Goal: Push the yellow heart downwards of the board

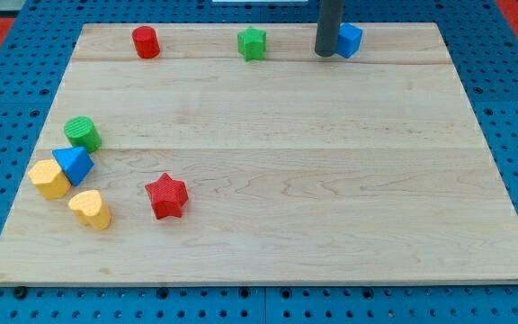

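Observation:
The yellow heart lies at the board's lower left, near the view's bottom. My tip is at the view's top, right of centre, touching or just beside the left side of a blue cube. The tip is far from the yellow heart, up and to the right of it. A yellow hexagon block sits just up-left of the heart, and a blue triangle block sits against the hexagon.
A green cylinder lies above the blue triangle. A red star lies right of the heart. A red cylinder and a green star sit along the top edge. The wooden board rests on a blue pegboard.

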`<move>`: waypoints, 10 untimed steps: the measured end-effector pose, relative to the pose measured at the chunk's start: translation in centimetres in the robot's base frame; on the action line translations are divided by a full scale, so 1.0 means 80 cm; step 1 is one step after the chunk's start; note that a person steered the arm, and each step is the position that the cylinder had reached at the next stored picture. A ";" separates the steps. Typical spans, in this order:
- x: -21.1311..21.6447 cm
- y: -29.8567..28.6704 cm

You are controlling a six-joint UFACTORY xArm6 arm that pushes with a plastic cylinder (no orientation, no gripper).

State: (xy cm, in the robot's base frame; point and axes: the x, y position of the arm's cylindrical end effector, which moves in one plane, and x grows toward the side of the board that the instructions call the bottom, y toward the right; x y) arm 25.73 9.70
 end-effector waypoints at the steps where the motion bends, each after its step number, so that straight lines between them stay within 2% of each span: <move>1: 0.000 0.000; 3: 0.154 -0.081; 6: 0.300 -0.322; 7: 0.333 -0.386; 8: 0.347 -0.411; 10: 0.345 -0.413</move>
